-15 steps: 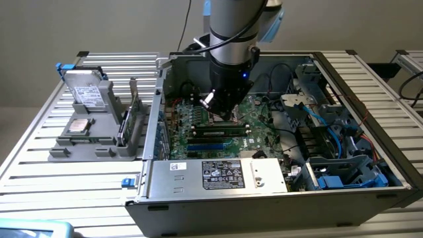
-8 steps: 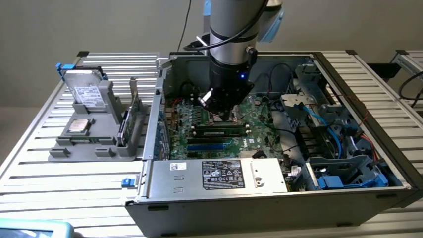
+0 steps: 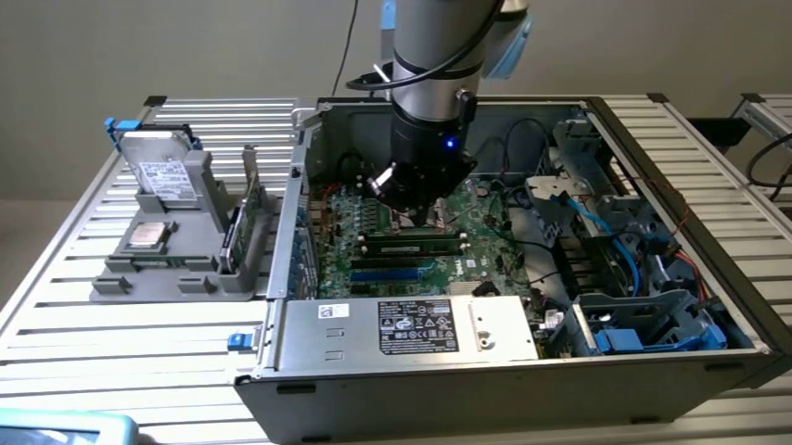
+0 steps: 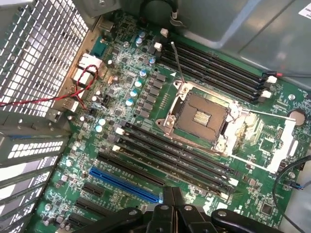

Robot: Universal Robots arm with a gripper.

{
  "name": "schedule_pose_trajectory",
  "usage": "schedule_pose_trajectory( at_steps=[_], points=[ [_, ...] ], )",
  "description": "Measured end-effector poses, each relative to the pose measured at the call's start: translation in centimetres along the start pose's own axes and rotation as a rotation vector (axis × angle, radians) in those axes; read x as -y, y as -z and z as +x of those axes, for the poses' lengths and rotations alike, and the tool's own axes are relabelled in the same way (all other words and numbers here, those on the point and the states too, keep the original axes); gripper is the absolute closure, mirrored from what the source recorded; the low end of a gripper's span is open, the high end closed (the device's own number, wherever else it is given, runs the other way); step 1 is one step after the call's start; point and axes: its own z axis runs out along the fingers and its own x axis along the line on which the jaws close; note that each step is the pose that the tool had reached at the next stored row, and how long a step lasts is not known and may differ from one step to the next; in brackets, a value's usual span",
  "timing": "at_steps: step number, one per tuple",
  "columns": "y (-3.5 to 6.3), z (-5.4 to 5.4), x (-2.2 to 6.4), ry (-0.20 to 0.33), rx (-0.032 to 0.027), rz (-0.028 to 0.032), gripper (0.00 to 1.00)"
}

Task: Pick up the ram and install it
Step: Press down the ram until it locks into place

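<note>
The ram [image 3: 415, 247], a thin green stick, lies lengthwise along the black slots [image 4: 175, 150] near the middle of the motherboard [image 3: 371, 218], on the side toward the case's [image 3: 433, 389] front wall. Whether it is fully seated cannot be told. It is probably light and stiff but fragile, best held by its bare long edges, away from the chips and contacts. The gripper [image 3: 427, 221] hangs just above and behind it, clenched on nothing, fingers pressed together [image 4: 170, 194]. The CPU socket [image 4: 200, 116] sits beyond the slots.
</note>
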Motion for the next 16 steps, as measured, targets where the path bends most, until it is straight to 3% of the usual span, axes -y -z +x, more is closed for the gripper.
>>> schedule_pose_trajectory(
  at_steps=[8, 14, 16],
  points=[
    [0.04, 0.00, 0.00, -0.091, -0.0076, -0.0072, 0.89],
    [0.21, 0.03, 0.08, -0.140, -0.0136, -0.0323, 0.89],
    [0.28, 0.04, 0.09, -0.154, -0.0180, -0.0379, 0.89]
  ],
)
